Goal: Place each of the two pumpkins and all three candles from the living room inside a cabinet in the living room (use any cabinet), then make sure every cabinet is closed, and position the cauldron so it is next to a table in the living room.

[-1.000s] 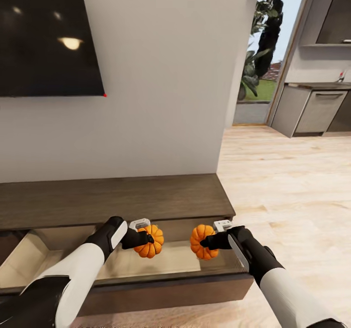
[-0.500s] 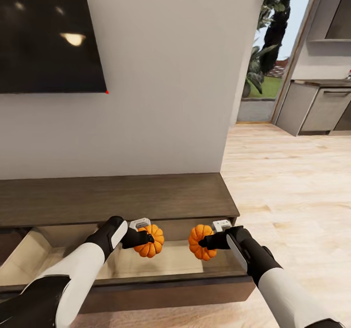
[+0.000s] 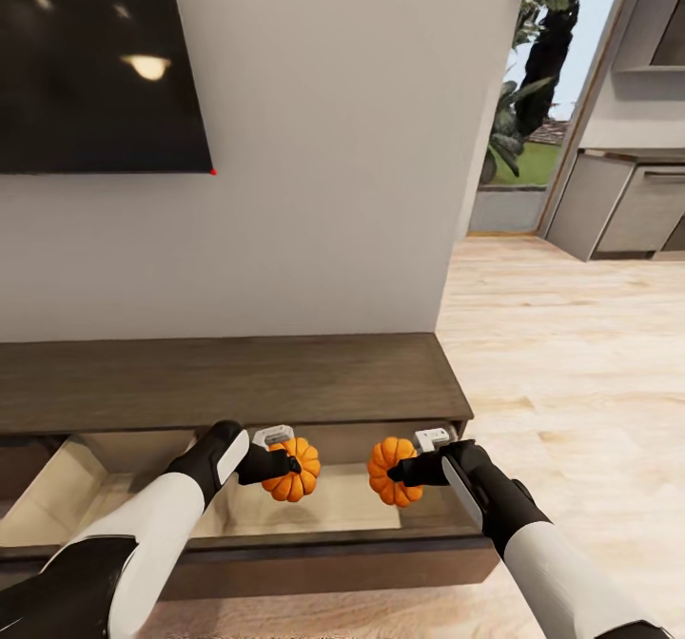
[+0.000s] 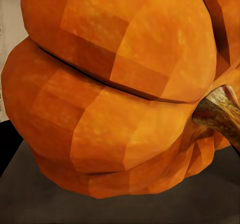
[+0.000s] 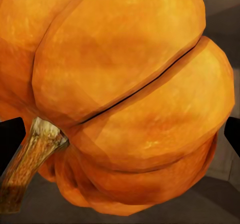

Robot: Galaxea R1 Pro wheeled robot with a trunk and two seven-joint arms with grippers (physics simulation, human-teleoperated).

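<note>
Two orange ribbed pumpkins hang over the open drawer of the long dark-brown cabinet. My left gripper is shut on the left pumpkin, which crowds the left wrist view as an orange mass with its stem at one side. My right gripper is shut on the right pumpkin, seen close up in the right wrist view with a brown stem. The drawer's pale beige interior lies just below both pumpkins.
A dark TV screen hangs on the white wall above the cabinet. Pale wood floor stretches to the right toward a doorway with plants and grey kitchen units. The drawer's front edge juts toward me.
The whole head view has shifted slightly, so the camera has moved; wall, TV and cabinet sit a little further right. Both grippers still hold their pumpkins over the drawer.
</note>
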